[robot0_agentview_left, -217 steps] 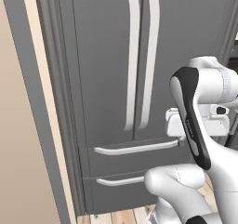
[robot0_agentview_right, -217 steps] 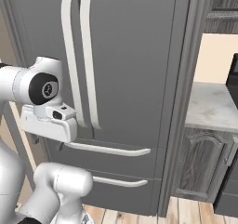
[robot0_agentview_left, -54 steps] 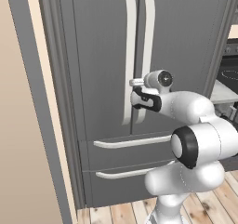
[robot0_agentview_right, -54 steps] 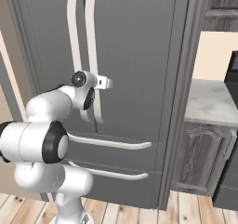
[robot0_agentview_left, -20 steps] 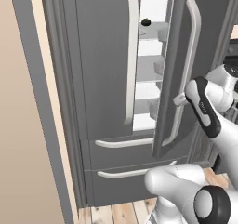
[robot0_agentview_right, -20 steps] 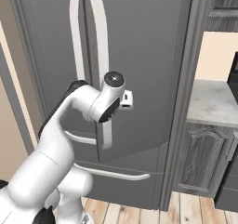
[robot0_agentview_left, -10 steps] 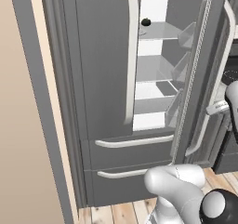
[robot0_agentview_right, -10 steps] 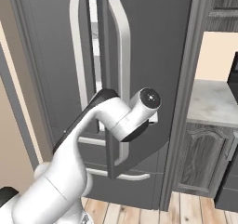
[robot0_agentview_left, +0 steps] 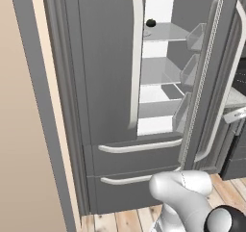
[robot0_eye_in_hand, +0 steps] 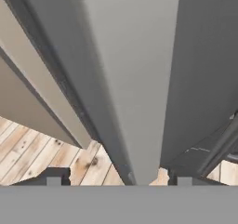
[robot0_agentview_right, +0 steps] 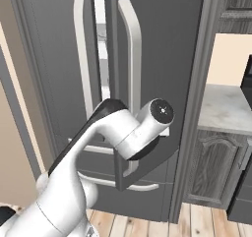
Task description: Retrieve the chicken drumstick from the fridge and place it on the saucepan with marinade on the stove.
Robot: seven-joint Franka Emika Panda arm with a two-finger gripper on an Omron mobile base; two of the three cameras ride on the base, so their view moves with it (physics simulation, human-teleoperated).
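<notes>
The fridge (robot0_agentview_left: 110,82) stands with its right door (robot0_agentview_left: 211,77) swung partly out; the left door is shut. You are in the door-opening step of the retrieval.

**Hand.** In the hand view, the hand (robot0_eye_in_hand: 114,179) straddles the pale door handle (robot0_eye_in_hand: 132,79), one dark tip on each side. The tips stand apart with a visible gap to the handle, so treat the hand as open around it, not clamped. In the right base view the arm's wrist sits against the lower part of the same handle (robot0_agentview_right: 130,59).

**Task items.**
- Chicken drumstick: not identifiable on the visible shelves. Expect it deeper inside or behind a door.
- On the top shelf (robot0_agentview_left: 163,32), near its back left, sits a small dark round object (robot0_agentview_left: 151,22). This is not the drumstick; do not target it.
- Clear door bins (robot0_agentview_left: 194,36) line the inside of the open door.
- To the right of the fridge, the right base view shows a pale countertop (robot0_agentview_right: 226,114) over cabinets.

**Next move.**
1. Judge whether the opening is wide enough for the arm. It appears narrow; widen the door if so.
2. Draw the hand clear of the handle without dragging the door shut.
3. Bring the hand round the door edge and survey the shelves for the golden-brown piece.
</notes>
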